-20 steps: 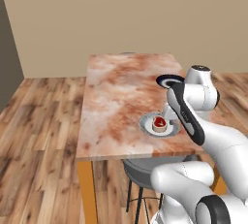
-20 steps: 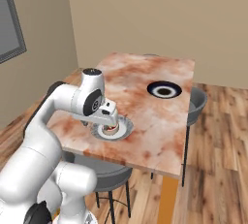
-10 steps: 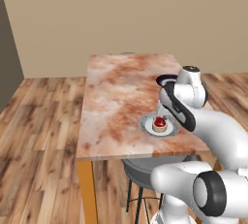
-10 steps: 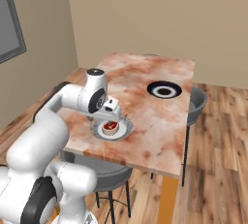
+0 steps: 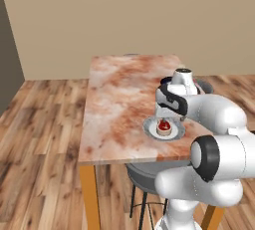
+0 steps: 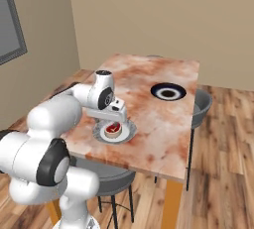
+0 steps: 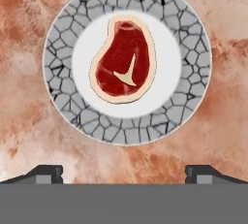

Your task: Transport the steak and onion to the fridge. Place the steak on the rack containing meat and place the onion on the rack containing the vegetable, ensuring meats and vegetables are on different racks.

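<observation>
The steak (image 7: 123, 60), red with a pale tan rim, lies in the middle of a round grey crackle-patterned plate (image 7: 189, 97) on the marble table. My gripper (image 7: 124, 172) hangs above and to one side of it, open, with nothing between its fingers. In the left base view the steak (image 5: 164, 126) sits on the plate (image 5: 149, 128) near the middle of the table's front edge, with the gripper (image 5: 167, 115) just over it. From the right base view, the steak (image 6: 113, 129) rests below the gripper (image 6: 113, 119). The onion and the fridge are out of view.
A dark round dish (image 6: 168, 92) sits farther back on the marble table (image 5: 119, 99). A grey chair (image 6: 201, 105) stands at the table's right side and a stool (image 5: 144, 176) under its near edge. Wooden floor surrounds the table.
The arm has drawn in and its hand has settled above and to one side of the plate. The steak and plate have not moved.
</observation>
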Available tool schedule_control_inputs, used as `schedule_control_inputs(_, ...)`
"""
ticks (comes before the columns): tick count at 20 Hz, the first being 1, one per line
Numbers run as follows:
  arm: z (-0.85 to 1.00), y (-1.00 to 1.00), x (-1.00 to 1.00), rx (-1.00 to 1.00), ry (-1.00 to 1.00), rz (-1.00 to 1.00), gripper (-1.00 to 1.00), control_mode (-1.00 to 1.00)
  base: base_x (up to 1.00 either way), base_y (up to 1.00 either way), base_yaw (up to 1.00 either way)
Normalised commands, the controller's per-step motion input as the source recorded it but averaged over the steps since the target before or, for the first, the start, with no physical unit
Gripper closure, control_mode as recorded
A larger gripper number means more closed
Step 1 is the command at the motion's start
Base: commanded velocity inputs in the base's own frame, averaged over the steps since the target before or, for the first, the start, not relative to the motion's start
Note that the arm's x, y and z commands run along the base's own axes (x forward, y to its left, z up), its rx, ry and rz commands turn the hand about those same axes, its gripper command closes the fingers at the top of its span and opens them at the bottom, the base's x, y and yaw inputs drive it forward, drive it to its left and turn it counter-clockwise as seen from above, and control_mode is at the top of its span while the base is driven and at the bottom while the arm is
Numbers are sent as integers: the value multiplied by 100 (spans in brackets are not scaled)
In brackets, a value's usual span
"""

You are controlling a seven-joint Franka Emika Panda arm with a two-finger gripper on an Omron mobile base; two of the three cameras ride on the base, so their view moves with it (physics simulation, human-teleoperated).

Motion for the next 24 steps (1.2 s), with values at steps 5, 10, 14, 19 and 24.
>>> schedule_control_inputs(5, -31, -11, 49, -1, 1, 0, -100, -100, 0, 0, 0)
schedule_control_inputs(10, -31, -2, 32, 0, 3, 0, -100, -100, 0, 0, 0)
schedule_control_inputs(14, -30, 0, 10, -1, 2, 0, -100, -100, 0, 0, 0)
schedule_control_inputs(19, -23, 0, 0, 0, 0, 0, -100, -100, 0, 0, 0)
schedule_control_inputs(24, -21, 0, 2, 0, 0, 0, -100, -100, 0, 0, 0)
